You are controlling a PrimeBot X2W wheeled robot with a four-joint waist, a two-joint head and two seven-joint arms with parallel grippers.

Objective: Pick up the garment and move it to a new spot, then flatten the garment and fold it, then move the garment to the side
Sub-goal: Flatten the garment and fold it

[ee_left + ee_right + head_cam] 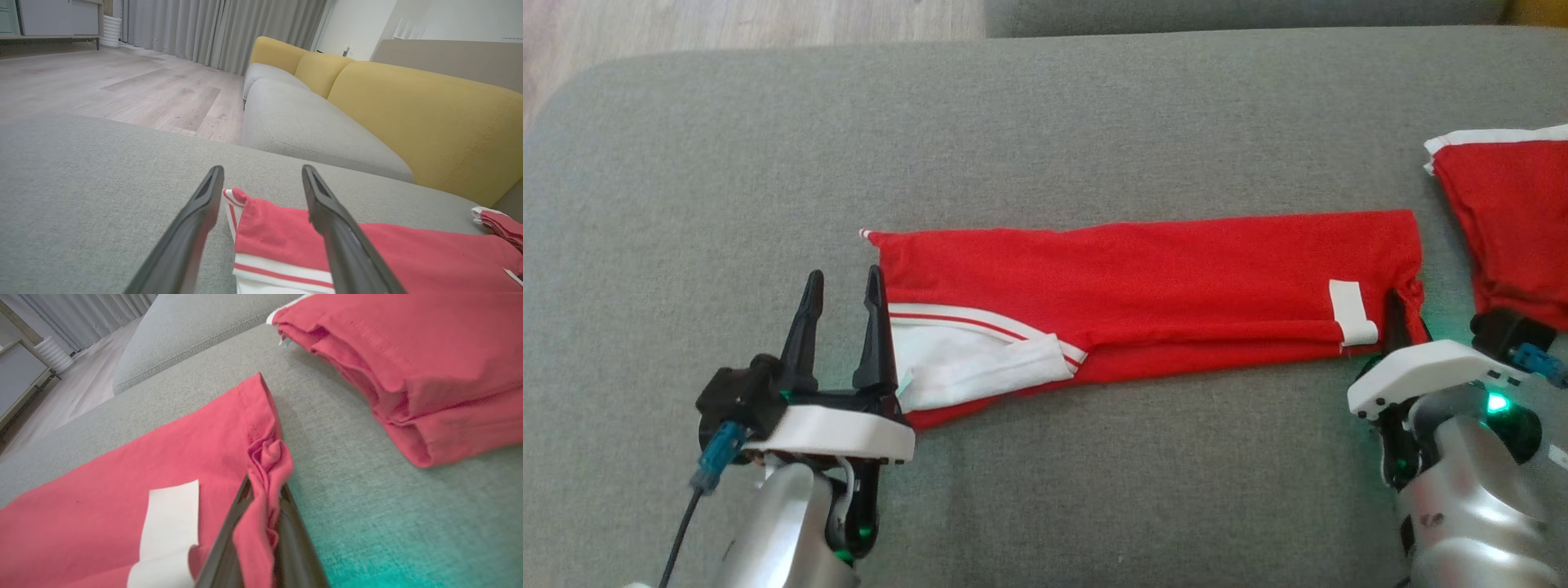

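Note:
A red garment [1160, 282] with white trim lies as a long folded strip across the grey sofa cushion [1045, 122]. Its white-banded end is at the left [282, 245], and a white tag [1352, 312] sits near its right end. My right gripper [1403, 314] is shut on the bunched right corner of the garment [265, 477], the cloth pinched between both fingers. My left gripper [843, 294] stands open at the garment's left end. One finger [339, 228] lies over the red cloth and the other [196, 228] over the bare cushion.
A second red folded piece [1511, 220] with a white edge lies at the right, close to my right arm [429, 375]. A yellow-backed sofa [408, 110] and wooden floor [122, 85] lie beyond the cushion's far edge.

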